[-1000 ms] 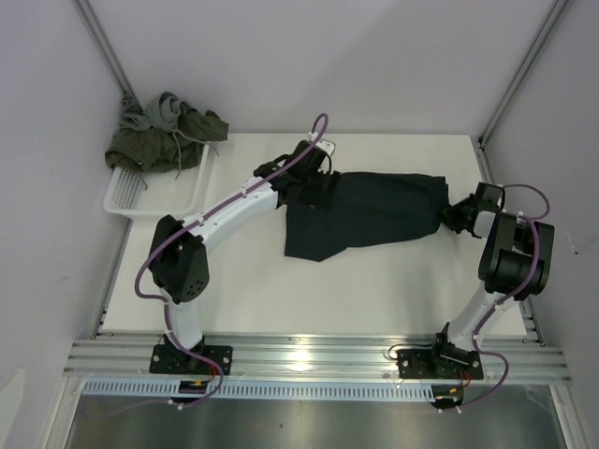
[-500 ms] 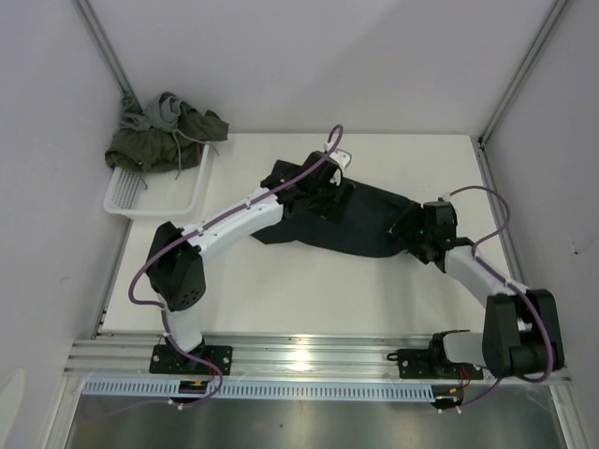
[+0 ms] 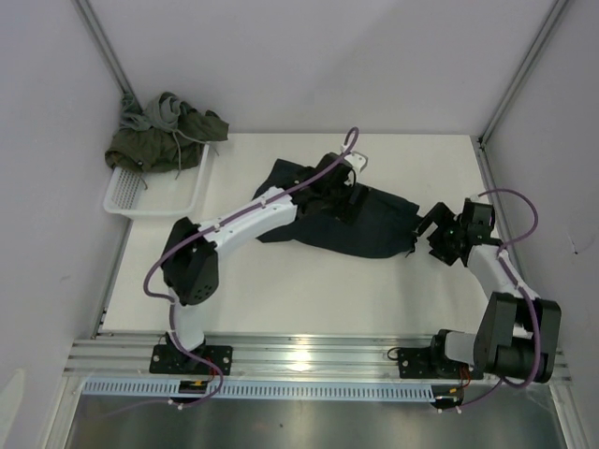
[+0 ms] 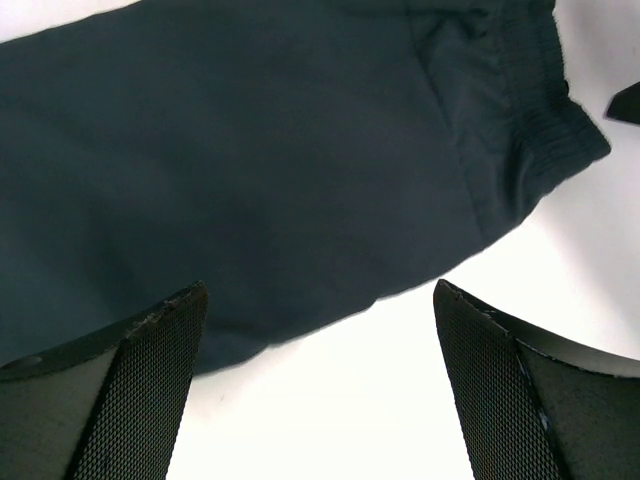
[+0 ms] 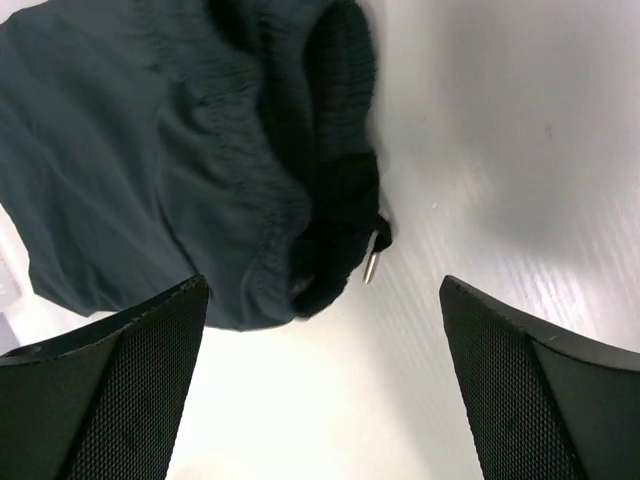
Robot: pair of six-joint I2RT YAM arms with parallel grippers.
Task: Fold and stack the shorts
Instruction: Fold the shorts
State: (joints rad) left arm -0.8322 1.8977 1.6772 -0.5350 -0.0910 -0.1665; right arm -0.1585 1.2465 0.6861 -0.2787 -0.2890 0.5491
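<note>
The navy shorts (image 3: 360,224) are lying on the table (image 3: 281,299), long axis running left to right, waistband end nearest the right gripper (image 3: 423,234), which is standing spread and empty, while the left gripper (image 3: 339,190), also spread and empty, is hovering over their middle.

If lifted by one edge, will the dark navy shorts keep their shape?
Probably not: the navy shorts lie limp and wrinkled, so they would likely drape. The ribbed waistband looks thicker and may give a firmer hold. Pushed, they would probably bunch rather than slide.
</note>
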